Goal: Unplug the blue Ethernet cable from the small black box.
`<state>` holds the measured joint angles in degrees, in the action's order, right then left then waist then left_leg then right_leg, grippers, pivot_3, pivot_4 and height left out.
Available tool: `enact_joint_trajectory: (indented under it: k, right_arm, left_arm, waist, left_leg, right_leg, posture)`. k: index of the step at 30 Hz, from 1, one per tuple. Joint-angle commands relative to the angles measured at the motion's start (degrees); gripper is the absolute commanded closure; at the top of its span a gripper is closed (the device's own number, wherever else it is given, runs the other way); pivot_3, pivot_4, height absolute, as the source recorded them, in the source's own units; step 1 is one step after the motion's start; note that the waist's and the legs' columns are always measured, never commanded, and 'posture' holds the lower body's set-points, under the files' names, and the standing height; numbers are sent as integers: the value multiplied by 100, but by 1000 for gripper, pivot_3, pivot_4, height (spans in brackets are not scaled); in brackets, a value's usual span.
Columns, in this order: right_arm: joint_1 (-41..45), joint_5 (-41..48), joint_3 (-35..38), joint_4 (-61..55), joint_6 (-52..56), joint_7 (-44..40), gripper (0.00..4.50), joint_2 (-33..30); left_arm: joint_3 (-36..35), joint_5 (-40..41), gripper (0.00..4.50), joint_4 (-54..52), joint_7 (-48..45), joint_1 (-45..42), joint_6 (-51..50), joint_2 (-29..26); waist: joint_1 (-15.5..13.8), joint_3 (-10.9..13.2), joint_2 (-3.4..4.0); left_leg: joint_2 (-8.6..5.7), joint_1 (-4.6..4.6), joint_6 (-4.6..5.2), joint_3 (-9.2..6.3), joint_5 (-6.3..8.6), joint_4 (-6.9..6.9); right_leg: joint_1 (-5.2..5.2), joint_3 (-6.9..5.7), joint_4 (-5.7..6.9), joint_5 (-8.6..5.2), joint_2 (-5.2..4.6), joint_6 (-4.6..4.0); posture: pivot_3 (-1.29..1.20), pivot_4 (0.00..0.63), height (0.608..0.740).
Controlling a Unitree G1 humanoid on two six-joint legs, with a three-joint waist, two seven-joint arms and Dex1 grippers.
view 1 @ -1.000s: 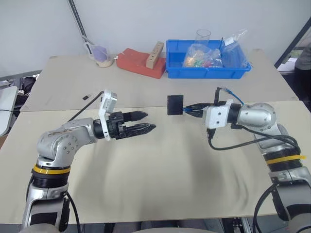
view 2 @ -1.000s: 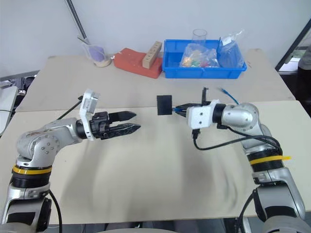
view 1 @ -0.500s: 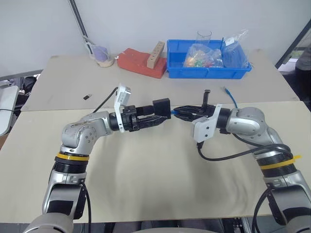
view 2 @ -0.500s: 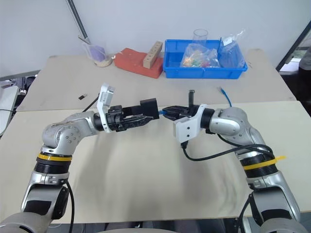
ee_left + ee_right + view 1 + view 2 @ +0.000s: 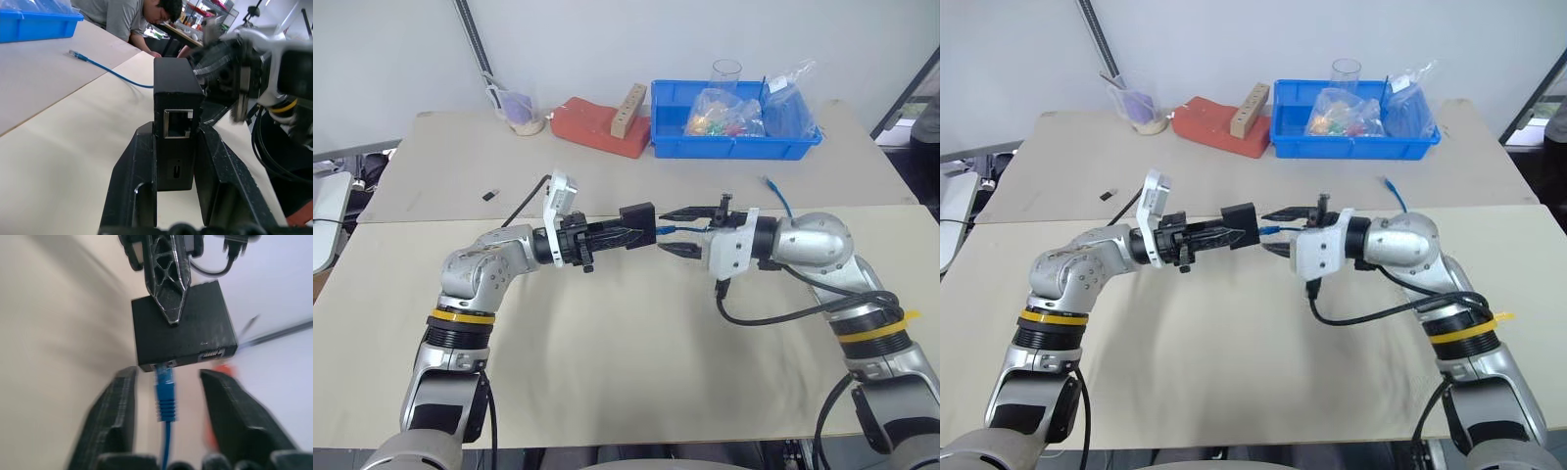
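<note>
Blue cord and black plastic are still joined, so we judge the task not yet done. We have the small black box (image 5: 637, 214) lifted clear of the worktop (image 5: 636, 343), clenched between the 2 fingers of our left pincer (image 5: 631, 235), which points across toward our right arm. In the left wrist view the fingers press on 2 opposite faces of the box (image 5: 175, 137), and an empty metal port faces that camera.

The blue Ethernet cable (image 5: 165, 396) is still plugged in: the right wrist view shows its blue-booted plug seated in a port on the edge of the box (image 5: 183, 325) that faces our right pincer (image 5: 166, 431). From there the cord runs back along our right arm, and its free end (image 5: 773, 190) lies on the worktop near the blue bin (image 5: 734, 147).

Our right pincer (image 5: 680, 230) has its fingers spread, 1 on each side of the plug and touching neither it nor the cord, so it grasps nothing.

What seems done, in our view: the box is picked up and steadied, and the right pincer is lined up on the plug. What is left: closing on the plug, likely pressing its latch, and drawing it straight out while the left grip holds firm. A weak hold on the box could let it slip.
</note>
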<state>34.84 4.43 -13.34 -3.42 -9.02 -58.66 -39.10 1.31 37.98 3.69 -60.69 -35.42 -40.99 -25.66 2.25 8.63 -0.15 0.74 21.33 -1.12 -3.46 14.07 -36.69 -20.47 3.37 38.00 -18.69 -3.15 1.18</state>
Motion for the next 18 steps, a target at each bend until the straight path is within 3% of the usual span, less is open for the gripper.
enact_joint_trajectory:
  k: [1,6,18]
  right_arm:
    - [327,1553,314,-733,2526,-493,2113,-178]
    - [1013,2833,526,-451,5243,-729,2113,-325]
    - [1290,2639,104,-98,5856,-1359,2113,-437]
  left_arm:
    - [43,-153,3981,-30,-284,-164,288,-148]
    - [296,-397,3981,-134,-711,-226,611,-241]
    - [404,-522,3981,-198,-982,-336,747,-221]
  waist:
    - [-6,0,0]
    - [-9,0,0]
    - [-35,0,0]
  left_leg:
    - [0,1,0,-2,0,0]
    - [-2,2,2,-10,1,0]
    - [-2,19,4,-8,2,-4]
  right_leg:
    - [0,0,0,0,0,0]
    - [-1,-2,-2,0,0,0]
    - [-16,-5,-3,0,2,0]
  posture:
    - [0,150,740]
    - [0,150,740]
    - [0,150,740]
